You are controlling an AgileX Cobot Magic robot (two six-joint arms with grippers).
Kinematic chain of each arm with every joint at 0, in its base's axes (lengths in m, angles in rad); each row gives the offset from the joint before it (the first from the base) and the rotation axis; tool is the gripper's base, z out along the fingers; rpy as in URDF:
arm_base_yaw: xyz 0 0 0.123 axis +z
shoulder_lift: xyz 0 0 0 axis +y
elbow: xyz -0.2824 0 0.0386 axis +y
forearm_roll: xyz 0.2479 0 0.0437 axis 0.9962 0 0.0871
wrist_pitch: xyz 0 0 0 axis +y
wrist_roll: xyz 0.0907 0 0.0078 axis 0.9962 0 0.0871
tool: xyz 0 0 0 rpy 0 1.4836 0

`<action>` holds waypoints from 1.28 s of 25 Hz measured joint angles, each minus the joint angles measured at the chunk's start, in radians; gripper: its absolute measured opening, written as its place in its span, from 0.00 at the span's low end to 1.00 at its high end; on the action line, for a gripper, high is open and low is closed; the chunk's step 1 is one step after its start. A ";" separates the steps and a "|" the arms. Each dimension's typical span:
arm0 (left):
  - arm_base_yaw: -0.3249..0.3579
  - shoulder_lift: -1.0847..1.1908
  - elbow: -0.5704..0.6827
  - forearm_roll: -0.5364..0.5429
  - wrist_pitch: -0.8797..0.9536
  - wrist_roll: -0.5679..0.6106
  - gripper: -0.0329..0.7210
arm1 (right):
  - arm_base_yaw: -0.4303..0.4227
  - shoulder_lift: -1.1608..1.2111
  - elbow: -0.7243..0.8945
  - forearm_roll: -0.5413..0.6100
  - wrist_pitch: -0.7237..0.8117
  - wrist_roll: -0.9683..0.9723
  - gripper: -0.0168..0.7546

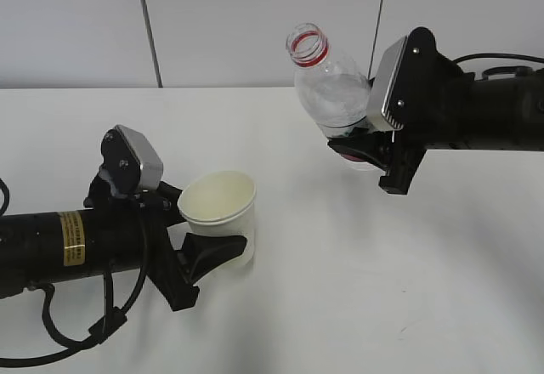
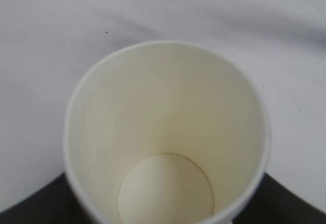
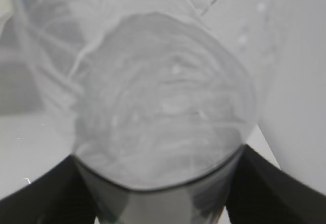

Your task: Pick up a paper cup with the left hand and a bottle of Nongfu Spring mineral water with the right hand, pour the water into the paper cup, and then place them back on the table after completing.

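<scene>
With the left hand [image 1: 223, 251] clamped round the empty paper cup [image 1: 220, 211] near the table [image 1: 357, 289] and the right hand [image 1: 367, 150] gripping the uncapped water bottle [image 1: 330, 85] aloft, well apart, pouring is next: bring the mouth over the cup and tilt.

White paper cup [image 1: 223, 208] with cream inside; clear bottle [image 1: 331, 93] with red neck ring; white table [image 1: 357, 272].

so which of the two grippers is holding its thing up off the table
The right hand, without a yellow sticker: its bottle hangs tilted in the air. The left hand holds the paper cup low.
</scene>
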 joint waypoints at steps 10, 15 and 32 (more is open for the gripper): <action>0.000 0.000 -0.068 0.104 0.044 -0.001 0.63 | 0.082 0.002 0.000 -0.046 0.137 0.006 0.64; 0.000 0.000 -0.068 0.140 0.060 -0.001 0.63 | 0.091 0.002 0.000 -0.065 0.181 0.006 0.64; 0.000 0.001 -0.105 0.189 0.053 -0.001 0.63 | 0.125 0.004 -0.055 -0.243 0.279 0.006 0.64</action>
